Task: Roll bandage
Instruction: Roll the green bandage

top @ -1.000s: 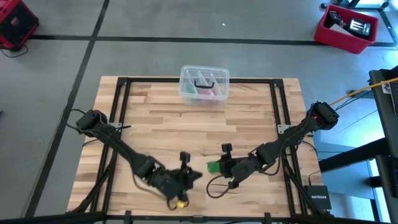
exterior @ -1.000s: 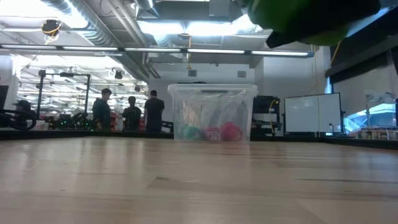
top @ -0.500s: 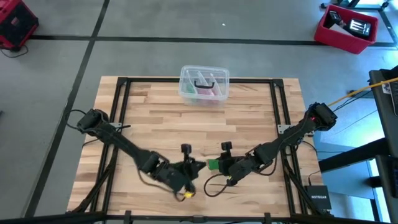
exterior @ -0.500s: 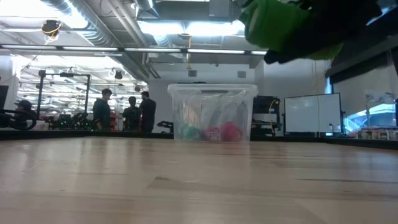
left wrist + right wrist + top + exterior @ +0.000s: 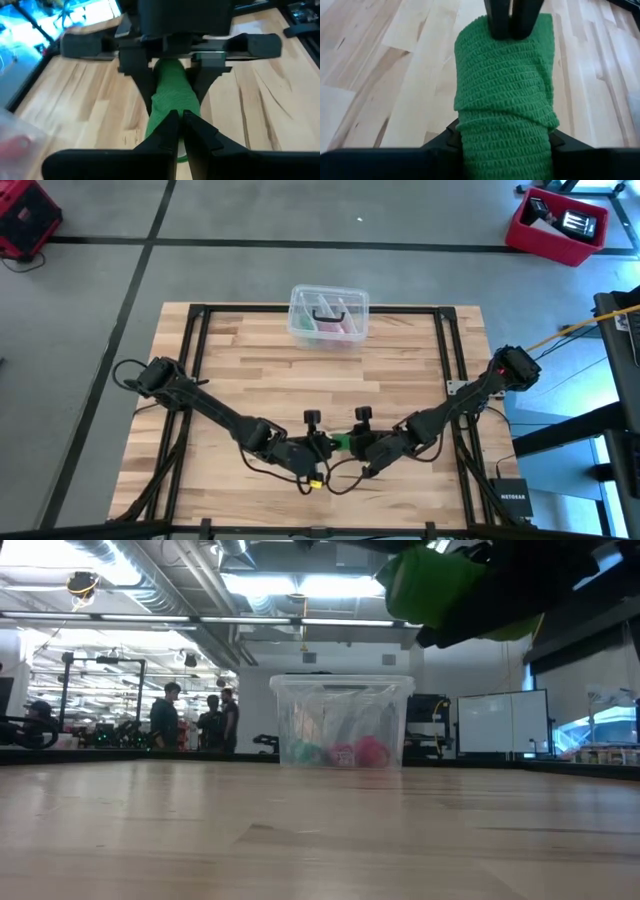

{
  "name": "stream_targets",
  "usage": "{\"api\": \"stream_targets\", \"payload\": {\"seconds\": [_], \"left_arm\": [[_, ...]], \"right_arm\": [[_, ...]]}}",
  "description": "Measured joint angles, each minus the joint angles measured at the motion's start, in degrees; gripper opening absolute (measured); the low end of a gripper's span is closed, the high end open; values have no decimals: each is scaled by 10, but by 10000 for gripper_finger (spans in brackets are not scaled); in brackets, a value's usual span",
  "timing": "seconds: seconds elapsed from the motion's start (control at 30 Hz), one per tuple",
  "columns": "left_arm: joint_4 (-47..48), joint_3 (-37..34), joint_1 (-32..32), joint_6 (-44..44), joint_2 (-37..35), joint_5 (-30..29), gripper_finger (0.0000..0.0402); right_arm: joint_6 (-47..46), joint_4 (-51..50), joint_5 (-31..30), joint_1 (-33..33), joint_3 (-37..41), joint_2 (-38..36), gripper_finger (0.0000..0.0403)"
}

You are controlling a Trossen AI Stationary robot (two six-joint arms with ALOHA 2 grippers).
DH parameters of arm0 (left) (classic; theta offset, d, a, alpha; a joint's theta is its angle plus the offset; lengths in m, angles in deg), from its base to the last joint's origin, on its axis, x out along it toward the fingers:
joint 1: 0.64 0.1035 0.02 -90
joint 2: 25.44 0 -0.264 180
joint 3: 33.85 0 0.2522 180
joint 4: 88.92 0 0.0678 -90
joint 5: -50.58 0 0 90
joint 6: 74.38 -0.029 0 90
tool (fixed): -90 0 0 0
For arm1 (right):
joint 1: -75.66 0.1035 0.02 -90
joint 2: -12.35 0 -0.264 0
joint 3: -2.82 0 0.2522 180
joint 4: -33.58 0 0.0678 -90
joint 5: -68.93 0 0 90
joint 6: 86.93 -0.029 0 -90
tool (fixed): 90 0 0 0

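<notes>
Green bandage (image 5: 505,85) roll held above the table's near half: right gripper (image 5: 172,75) clamps one end, left gripper (image 5: 510,20) pinched shut on the other, apparently gripping fabric. Soft, light, stretchy; hold ends.

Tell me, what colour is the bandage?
Bright green, with a knitted texture; the right wrist view shows it best.

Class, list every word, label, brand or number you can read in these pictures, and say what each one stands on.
"NETGEAR": on the small black box by the table's right near corner, high view.
Print on the red bin's contents: too small to read.
Nothing readable on the bandage or the clear box.
</notes>
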Motion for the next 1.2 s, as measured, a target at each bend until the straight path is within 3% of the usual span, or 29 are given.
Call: {"api": "stream_targets", "payload": {"seconds": [0.2, 0.47, 0.7, 0.83, 1.03, 1.2], "left_arm": [[13, 0, 8, 45, -1, 0, 17], [-43, -3, 20, 64, 2, -1, 17], [27, -4, 43, 159, 4, -12, 17], [53, -3, 46, 192, 3, 30, 17], [114, -4, 33, 170, -4, 57, 17], [90, -1, 13, 114, -64, 4, 17]], "right_arm": [[0, 4, 6, -1, 0, 1, 127], [0, 3, 4, 1, 0, -1, 127], [2, 15, 5, 2, -4, -3, 127], [2, 16, 5, 1, -3, -2, 127], [4, 10, 5, 1, -2, -2, 127], [-2, 9, 5, 1, -2, -2, 127]]}}
